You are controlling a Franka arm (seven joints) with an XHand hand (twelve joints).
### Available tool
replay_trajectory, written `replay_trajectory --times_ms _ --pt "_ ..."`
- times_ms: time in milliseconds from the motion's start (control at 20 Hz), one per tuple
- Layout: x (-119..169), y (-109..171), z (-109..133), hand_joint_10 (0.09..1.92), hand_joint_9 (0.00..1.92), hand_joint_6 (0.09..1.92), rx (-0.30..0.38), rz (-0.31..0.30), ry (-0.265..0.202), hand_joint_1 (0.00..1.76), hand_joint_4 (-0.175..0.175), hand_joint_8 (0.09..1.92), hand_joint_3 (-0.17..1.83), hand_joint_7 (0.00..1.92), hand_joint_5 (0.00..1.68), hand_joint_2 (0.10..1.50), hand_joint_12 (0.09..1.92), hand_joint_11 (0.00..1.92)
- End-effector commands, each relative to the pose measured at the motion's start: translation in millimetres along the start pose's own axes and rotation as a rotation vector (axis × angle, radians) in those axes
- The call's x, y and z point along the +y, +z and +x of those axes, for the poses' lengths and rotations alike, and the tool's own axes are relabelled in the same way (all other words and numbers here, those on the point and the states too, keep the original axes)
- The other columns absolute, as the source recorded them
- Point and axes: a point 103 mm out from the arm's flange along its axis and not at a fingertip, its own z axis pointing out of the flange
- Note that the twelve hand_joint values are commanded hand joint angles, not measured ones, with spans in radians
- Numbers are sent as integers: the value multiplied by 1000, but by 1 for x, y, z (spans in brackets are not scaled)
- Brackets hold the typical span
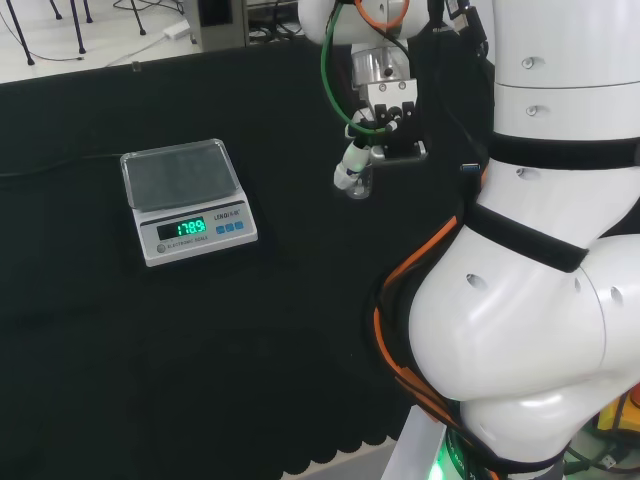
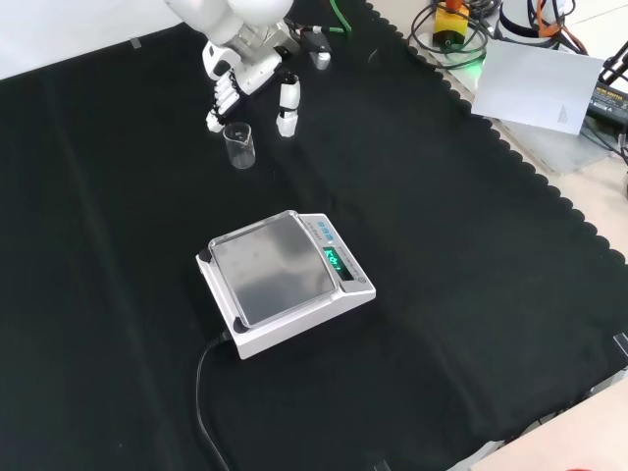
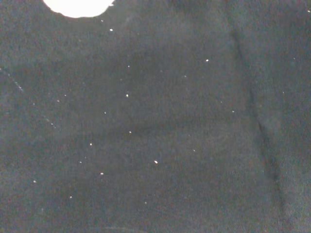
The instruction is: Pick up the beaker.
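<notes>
Beaker [image 2: 238,144]: small, clear, upright on the black cloth [image 2: 118,245], upper left in the front view. Hand [image 2: 245,83] just above and beside it, fingers [image 2: 218,103] left of the rim, thumb [image 2: 287,106] right; spread wide, holding nothing. Scale [image 2: 285,280] sits well apart, mid-cloth, display lit.

1. In the front view the beaker [image 2: 238,145] stands upper left on the cloth [image 2: 118,294].
2. The hand [image 2: 245,78] is just above it.
3. The scale [image 2: 285,280] sits centre frame, below the beaker.
</notes>
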Motion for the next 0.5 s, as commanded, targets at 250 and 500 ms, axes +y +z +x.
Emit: replay_trajectory --times_ms 250,500 --pt "11 12 -3 802 0 87 11 8 -1 817 23 219 -175 0 0 843 1492 25" --pt "24 10 4 875 6 87 1 5 -8 841 25 303 -175 0 5 858 1486 55"
